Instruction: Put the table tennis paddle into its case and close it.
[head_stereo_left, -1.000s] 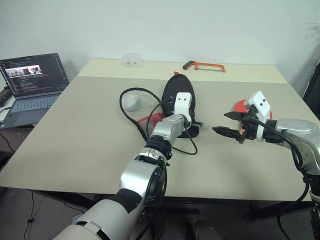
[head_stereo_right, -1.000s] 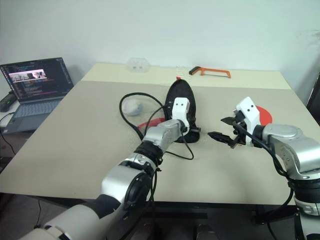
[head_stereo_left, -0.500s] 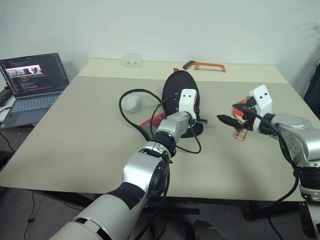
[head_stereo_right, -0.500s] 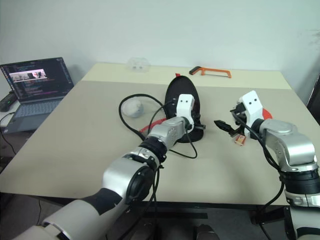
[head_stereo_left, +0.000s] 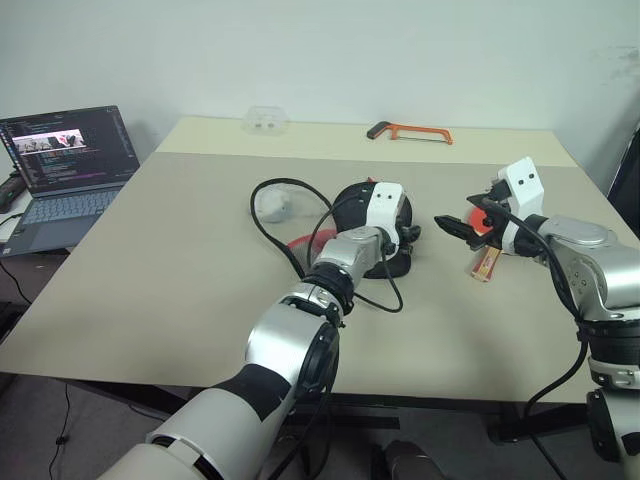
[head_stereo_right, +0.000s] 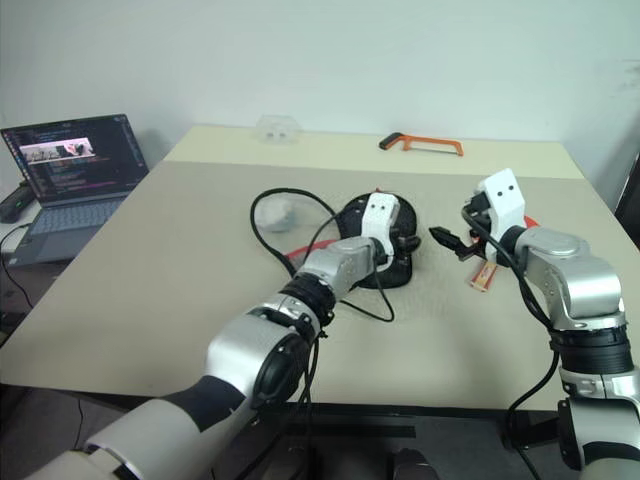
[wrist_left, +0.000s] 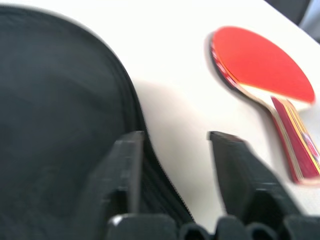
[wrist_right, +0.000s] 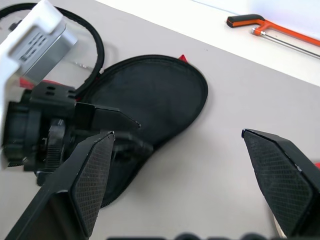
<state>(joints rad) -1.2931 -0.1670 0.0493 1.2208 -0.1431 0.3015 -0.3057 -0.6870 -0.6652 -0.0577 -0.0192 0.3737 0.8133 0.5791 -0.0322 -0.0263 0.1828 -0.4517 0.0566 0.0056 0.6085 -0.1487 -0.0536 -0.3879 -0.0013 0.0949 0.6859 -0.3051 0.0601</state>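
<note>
The black case (wrist_right: 150, 95) lies flat on the table's middle, with a red edge showing at its left. My left gripper (head_stereo_left: 410, 236) is at the case's right rim, open. One finger (wrist_left: 122, 165) rests over the case's zip edge, and the other stands over bare table. The table tennis paddle (wrist_left: 260, 60) lies to the right of the case, red face up, with its wooden handle (head_stereo_left: 484, 265) pointing toward me. My right gripper (head_stereo_left: 450, 222) hovers open just left of the paddle's blade and holds nothing. It partly hides the blade in the head views.
An orange hacksaw (head_stereo_left: 410, 132) and a clear plastic box (head_stereo_left: 265, 120) lie at the table's far edge. A white round object (head_stereo_left: 272, 205) and the black rim of the case's open flap sit left of the case. A laptop (head_stereo_left: 65, 160) stands off the table's left side.
The case stood propped up in my shut left gripper. That gripper has opened and the case now lies flat. My right gripper moved farther out, over the paddle.
</note>
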